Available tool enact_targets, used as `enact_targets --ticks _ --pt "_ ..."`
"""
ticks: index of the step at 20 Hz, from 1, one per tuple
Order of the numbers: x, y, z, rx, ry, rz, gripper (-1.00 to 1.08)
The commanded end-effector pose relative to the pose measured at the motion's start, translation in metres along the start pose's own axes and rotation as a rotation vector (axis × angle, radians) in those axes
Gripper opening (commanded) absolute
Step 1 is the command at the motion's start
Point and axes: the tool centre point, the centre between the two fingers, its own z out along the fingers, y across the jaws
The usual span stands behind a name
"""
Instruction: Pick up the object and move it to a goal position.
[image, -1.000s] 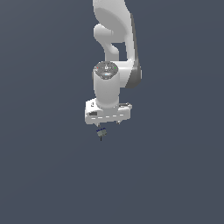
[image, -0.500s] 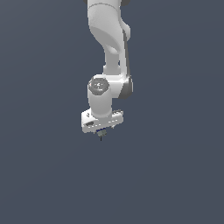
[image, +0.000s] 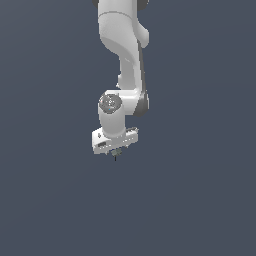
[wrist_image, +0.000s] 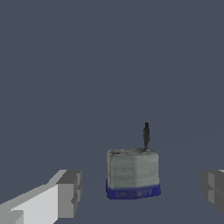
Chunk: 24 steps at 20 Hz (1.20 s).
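The arm has swung toward the exterior view's left, and the gripper (image: 115, 150) now stands spread around the object (wrist_image: 132, 174), fingers (wrist_image: 70, 193) not touching it, so the grasp seems not yet made.

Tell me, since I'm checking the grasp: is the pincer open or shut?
Open. In the wrist view the pincer has its grey fingertips apart, clear of the small grey-and-blue block.
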Motion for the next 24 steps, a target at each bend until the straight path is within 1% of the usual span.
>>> enact_targets --ticks 1,5,12,17,18,24 --pt "0.000 0.000 0.001 0.000 0.000 0.000 1.00" --pt "0.000 0.000 0.012 0.000 0.001 -0.001 1.00" --pt "-0.001 -0.001 0.044 0.000 0.001 -0.004 1.00" --pt "0.000 0.000 0.051 0.000 0.001 -0.004 1.00" --pt "0.000 0.000 0.051 0.000 0.001 -0.004 -1.00" --pt "0.000 0.000 0.051 0.000 0.001 -0.004 -1.00"
